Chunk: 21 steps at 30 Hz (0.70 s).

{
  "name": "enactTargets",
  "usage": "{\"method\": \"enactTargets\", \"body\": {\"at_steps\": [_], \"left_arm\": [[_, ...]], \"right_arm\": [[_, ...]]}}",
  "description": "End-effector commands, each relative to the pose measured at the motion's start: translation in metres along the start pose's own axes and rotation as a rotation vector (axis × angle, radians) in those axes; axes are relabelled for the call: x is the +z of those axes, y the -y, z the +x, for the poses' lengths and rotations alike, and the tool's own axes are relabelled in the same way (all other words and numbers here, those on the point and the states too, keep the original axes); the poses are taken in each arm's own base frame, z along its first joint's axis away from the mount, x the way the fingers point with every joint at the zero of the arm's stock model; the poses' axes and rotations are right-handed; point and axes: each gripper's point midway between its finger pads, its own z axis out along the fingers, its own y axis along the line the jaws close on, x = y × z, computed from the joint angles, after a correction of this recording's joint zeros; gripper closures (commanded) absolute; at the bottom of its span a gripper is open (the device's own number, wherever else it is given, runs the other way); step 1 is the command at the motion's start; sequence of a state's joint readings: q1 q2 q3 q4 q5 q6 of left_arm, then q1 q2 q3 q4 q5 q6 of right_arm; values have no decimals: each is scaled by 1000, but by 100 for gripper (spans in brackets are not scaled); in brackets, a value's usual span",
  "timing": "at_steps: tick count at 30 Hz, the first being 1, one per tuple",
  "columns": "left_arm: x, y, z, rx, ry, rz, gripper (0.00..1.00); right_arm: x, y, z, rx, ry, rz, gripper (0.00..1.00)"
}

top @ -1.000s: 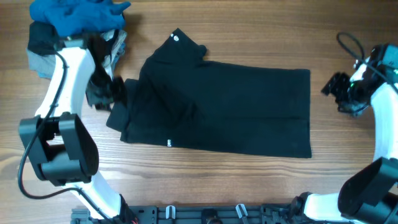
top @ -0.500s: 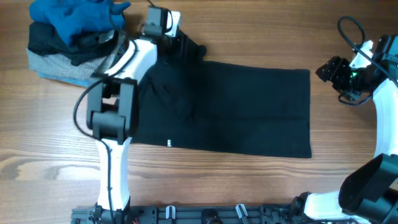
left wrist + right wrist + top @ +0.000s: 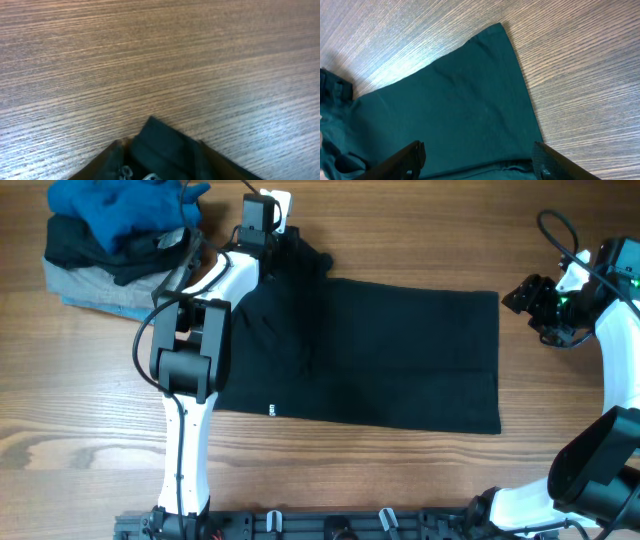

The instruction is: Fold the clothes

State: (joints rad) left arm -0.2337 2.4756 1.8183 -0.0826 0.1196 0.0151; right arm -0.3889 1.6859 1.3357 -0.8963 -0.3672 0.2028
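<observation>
Item: black garment (image 3: 380, 350). Spread flat across the middle of the worktop (image 3: 400, 220), long side running left to right; right portion smooth and rectangular, left portion rumpled, partly hidden under the left arm. Small white label (image 3: 271, 411) on the cloth near its near-left edge. One bunched corner pointing toward the far edge of the worktop.

Left pincer (image 3: 285, 248): at that bunched far corner, toward the far edge, left of centre. Closing on the cloth. In the left wrist view, a dark fold poking out between the two fingers (image 3: 112, 157), filling the gap, with bare wood ahead of it.

Right pincer (image 3: 522, 295): toward the right edge of the worktop, just beside the garment's far-right corner. Fingers (image 3: 410, 155) wide apart, nothing between them. In the right wrist view, the garment's corner and right hem lying ahead of and beneath the spread fingers. Contact with the cloth not discernible.

Other stock: pile of clothes (image 3: 110, 250) in the far-left corner of the worktop, well apart from the right pincer and near the left arm's forearm. Blue piece (image 3: 120, 205) on top, a dark piece beneath, grey piece (image 3: 80, 285) at the bottom. Apart from the black garment.
</observation>
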Motion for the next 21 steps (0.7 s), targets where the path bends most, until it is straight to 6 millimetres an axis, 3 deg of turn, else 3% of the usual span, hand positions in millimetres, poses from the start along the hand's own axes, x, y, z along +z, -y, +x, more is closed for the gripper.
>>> {"method": "enactTargets", "body": {"at_steps": [1,2,3,4,6,8,13,15,19,21], "left_arm": [[14,-4,25,-11,-55,-8,82],[10,-3,19,-54,-44,-9,88],[3,-2,11,-76,-37,-9,87],[-15,1,-4,-75,-30,-9,96],[-32,2,-18,-75,-24,-14,96],[-48,-5,-26,-75,-32,-73,96],[-63,-8,-20,-79,-89,-100,96],[-63,-8,-19,-79,-92,-101,96],[-64,-8,-18,-80,-98,-101,95],[-64,-8,-18,-80,-98,-101,96]], "right_arm": [[6,-4,-1,-24,-5,-23,27],[6,-2,-7,-33,19,-11,26],[6,3,-14,-40,49,22,24],[7,6,-30,-60,112,44,24],[12,6,-45,-77,163,44,25],[33,10,-60,-115,189,45,32],[105,28,-49,-106,83,56,31],[131,25,-49,-128,78,38,31],[147,16,-49,-141,88,34,31],[148,17,-52,-112,105,69,36]]}}
